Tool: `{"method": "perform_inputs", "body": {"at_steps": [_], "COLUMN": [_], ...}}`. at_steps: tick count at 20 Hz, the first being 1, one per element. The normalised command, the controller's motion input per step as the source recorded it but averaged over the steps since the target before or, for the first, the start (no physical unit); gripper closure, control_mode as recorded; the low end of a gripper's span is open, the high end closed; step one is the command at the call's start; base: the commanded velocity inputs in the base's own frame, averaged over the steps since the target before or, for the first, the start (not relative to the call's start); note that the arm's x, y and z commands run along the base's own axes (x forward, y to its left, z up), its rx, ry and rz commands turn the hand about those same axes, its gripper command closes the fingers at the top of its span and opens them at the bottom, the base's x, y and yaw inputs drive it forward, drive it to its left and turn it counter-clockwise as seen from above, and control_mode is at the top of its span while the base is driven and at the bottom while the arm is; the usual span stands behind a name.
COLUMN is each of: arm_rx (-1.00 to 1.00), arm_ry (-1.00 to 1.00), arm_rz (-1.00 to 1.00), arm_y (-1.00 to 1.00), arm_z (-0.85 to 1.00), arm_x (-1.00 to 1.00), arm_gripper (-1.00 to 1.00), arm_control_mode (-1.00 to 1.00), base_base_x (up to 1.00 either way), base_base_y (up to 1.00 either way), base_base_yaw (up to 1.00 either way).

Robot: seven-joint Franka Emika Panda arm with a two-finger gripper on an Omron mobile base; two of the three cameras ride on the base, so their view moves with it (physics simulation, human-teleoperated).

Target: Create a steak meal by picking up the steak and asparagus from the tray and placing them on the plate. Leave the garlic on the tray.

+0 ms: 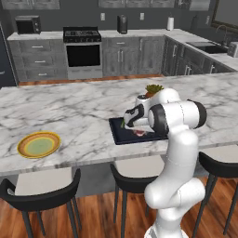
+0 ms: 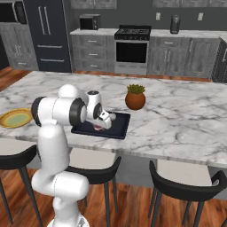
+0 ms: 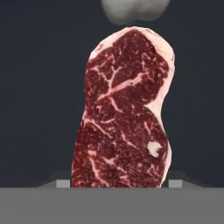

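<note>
The steak (image 3: 124, 113), raw red with pale fat edges, lies flat on the dark tray (image 3: 39, 87). My gripper (image 3: 118, 183) hangs straight over it, one fingertip on each side of its near end, close to its edges, jaws still apart. The whitish garlic (image 3: 133, 11) sits on the tray just beyond the steak's far end. In the base views the hand covers part of the tray (image 1: 120, 138) (image 2: 120, 128), and a bit of the steak (image 1: 140, 132) (image 2: 97, 127) shows under it. A green sliver of the asparagus (image 1: 122, 123) peeks out left of the hand. The yellow-rimmed plate (image 1: 39, 144) (image 2: 15, 118) sits far left.
A potted plant (image 1: 152, 89) (image 2: 135, 97) stands on the marble counter just behind the tray. Bar stools (image 1: 44, 190) line the counter's near edge. Bare marble runs between the tray and the plate.
</note>
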Motion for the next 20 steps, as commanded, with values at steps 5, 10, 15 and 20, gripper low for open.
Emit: {"method": "perform_inputs", "body": {"at_steps": [5, 10, 15, 20], "arm_rx": [0.01, 0.14, 0.15, 0.02], "arm_ry": [-0.14, -0.16, -0.11, -0.02], "arm_rz": [0.05, 0.08, 0.08, 0.12], "arm_y": [0.32, 0.43, 0.56, 0.91], "arm_z": [0.43, 0.8, 0.89, 0.59], "arm_x": [-0.45, -0.45, -0.25, -0.1], "arm_gripper": [1.0, 1.0, 1.0, 1.0], "arm_control_mode": [-1.0, -1.0, -1.0, -1.0], "base_base_x": [0.0, 0.0, 0.0, 0.0], "base_base_y": [0.0, 0.0, 0.0, 0.0], "base_base_yaw": [0.0, 0.0, 0.0, 0.0]}}
